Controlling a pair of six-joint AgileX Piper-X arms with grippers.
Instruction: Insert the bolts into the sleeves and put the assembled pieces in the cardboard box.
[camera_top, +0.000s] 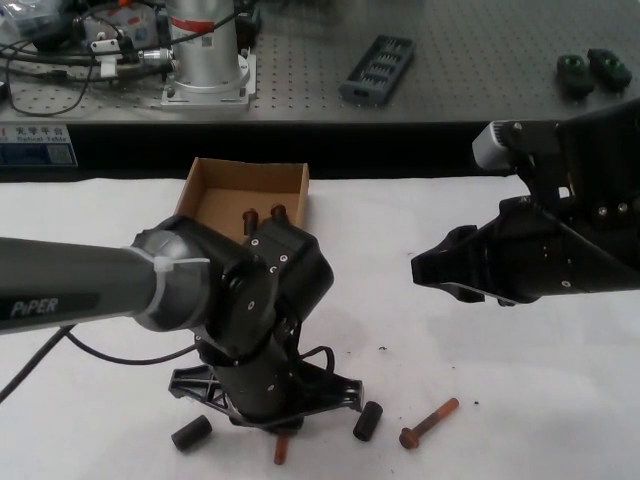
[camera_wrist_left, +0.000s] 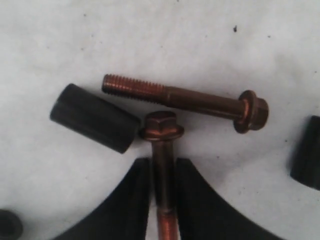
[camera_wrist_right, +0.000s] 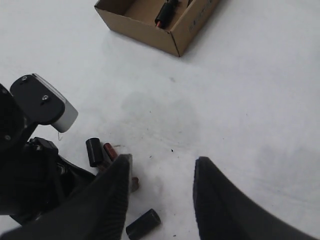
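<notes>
Bolt (camera_wrist_left: 161, 125) is pinched by its shank in the left gripper (camera_wrist_left: 162, 165), head pointing away from the fingers and almost touching a second bolt (camera_wrist_left: 190, 100) lying crosswise beyond it. Nearest sleeve (camera_wrist_left: 92, 117) sits just beside that head, its long axis slanted across the held bolt's. The right gripper (camera_wrist_right: 162, 167) is spread open, well apart. The left wrist view counts two bolts and three sleeves, two of them cut off; the cardboard box (camera_top: 200, 190) holds two assembled pieces (camera_top: 247, 215)
</notes>
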